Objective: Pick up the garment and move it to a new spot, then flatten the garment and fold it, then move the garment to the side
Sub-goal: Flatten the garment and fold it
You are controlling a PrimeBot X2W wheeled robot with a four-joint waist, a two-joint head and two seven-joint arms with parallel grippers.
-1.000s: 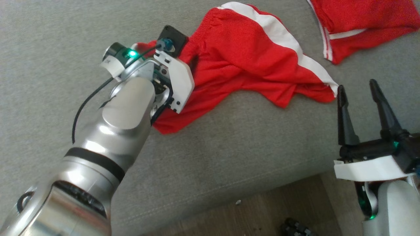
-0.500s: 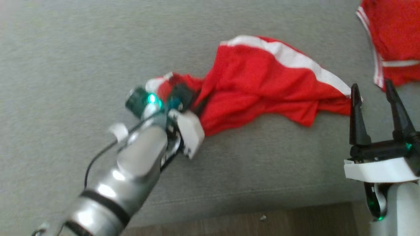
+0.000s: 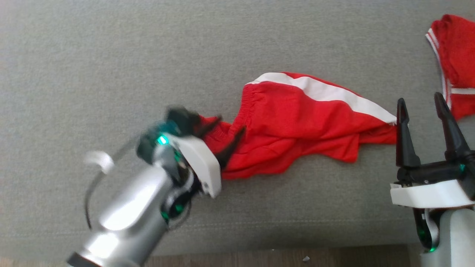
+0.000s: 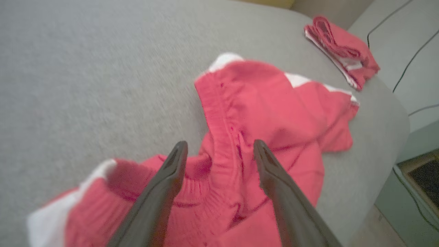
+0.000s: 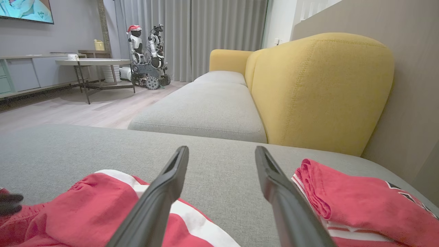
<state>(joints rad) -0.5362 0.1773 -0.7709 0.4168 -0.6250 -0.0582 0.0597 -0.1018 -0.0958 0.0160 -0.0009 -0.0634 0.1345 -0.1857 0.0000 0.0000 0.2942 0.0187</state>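
On the wide grey sofa seat (image 3: 130, 55) the red garment (image 3: 297, 126) lies crumpled near the middle, so the flattening step is judged to be in hand. Its waistband end is straddled by the left gripper (image 3: 231, 123), fingers spread wide and nothing clamped, while the right gripper (image 3: 419, 98), equally wide, is held by the opposite end. A pinch on each end and an outward pull would be called for next. Ample bare seat is offered behind and to the left, but the front edge (image 3: 259, 241) runs near the garment, and a folded red piece (image 3: 454, 55) is set toward the right.
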